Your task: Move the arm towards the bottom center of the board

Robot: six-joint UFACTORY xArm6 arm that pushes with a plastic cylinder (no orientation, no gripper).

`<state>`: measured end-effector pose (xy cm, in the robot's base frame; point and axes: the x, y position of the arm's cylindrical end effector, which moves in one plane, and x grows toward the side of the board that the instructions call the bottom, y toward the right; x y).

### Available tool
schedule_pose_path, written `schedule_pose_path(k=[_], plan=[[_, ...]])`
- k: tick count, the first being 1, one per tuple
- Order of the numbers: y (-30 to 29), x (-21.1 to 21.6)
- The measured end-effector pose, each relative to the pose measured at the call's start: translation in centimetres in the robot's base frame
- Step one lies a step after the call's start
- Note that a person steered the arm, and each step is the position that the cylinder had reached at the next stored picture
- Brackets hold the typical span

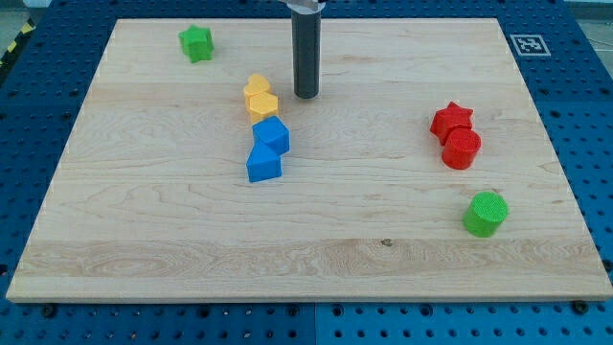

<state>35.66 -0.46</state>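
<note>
My tip (306,95) touches the wooden board (172,240) in the upper middle of the view. It stands just right of two yellow blocks (259,98), with a small gap between. Below them, two blue blocks (267,149) form a short column with the yellow ones. A green star block (196,43) lies at the upper left. A red star block (451,120) and a red cylinder (463,148) touch each other at the right. A green cylinder (486,213) lies at the lower right.
A black-and-white marker tag (529,44) sits at the board's top right corner. Blue perforated table surface (584,115) surrounds the board on all sides.
</note>
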Motion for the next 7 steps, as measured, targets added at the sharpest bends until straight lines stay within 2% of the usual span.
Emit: schedule_pose_path(k=[1,2,3,5,6,7], plan=[[0.6,3.4],[0.6,3.5],[3.3,3.5],[5.4,8.8],[5.4,8.8],[5.4,11.7]])
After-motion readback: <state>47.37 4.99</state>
